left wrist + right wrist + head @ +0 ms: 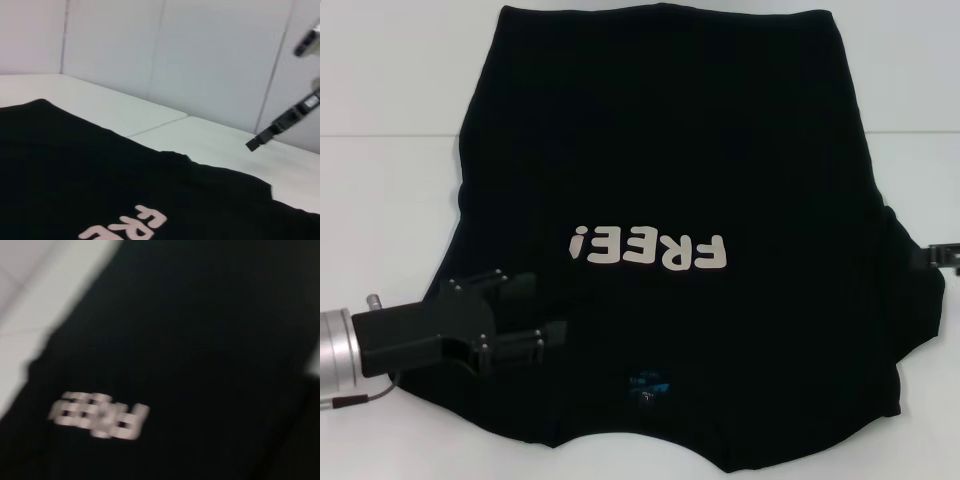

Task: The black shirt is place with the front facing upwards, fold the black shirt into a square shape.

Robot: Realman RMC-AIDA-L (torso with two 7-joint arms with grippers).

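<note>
The black shirt (670, 180) lies spread flat on the white table, front up. Its white letters "FREE!" (650, 247) read upside down in the head view, and its small blue neck label (650, 380) is near the front edge. My left gripper (532, 310) stands open just over the shirt's near left shoulder area, with nothing between its fingers. Only a small black part of my right gripper (937, 255) shows, at the shirt's right edge by the sleeve. It also appears above the table beyond the shirt (125, 180) as the right gripper (280, 125) in the left wrist view. The right wrist view shows the shirt (200, 340) and its letters.
The white table (380, 200) has a seam line running across it behind the shirt's middle. A pale wall (200, 50) stands beyond the table's far edge.
</note>
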